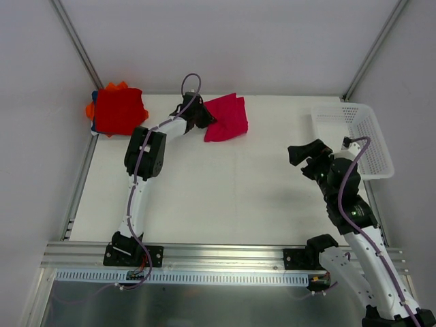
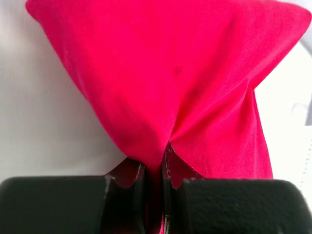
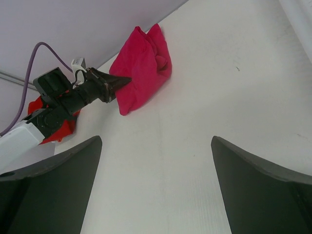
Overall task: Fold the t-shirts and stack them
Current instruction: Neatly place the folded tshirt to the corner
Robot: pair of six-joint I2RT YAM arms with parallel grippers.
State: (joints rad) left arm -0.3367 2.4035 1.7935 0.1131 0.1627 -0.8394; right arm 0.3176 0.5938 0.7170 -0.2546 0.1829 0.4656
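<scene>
A crimson-pink folded t-shirt (image 1: pixel 228 118) lies at the back middle of the table. My left gripper (image 1: pixel 206 121) is shut on its left edge; in the left wrist view the cloth (image 2: pixel 170 83) is pinched between the black fingers (image 2: pixel 134 195). The shirt also shows in the right wrist view (image 3: pixel 141 68). A stack of folded t-shirts (image 1: pixel 117 109), bright red on top with orange and a blue edge beneath, sits at the back left corner. My right gripper (image 1: pixel 306 158) is open and empty above the right side of the table.
A white perforated plastic basket (image 1: pixel 354 139) stands at the right edge of the table, beside my right arm. The table's back wall runs just behind the shirts.
</scene>
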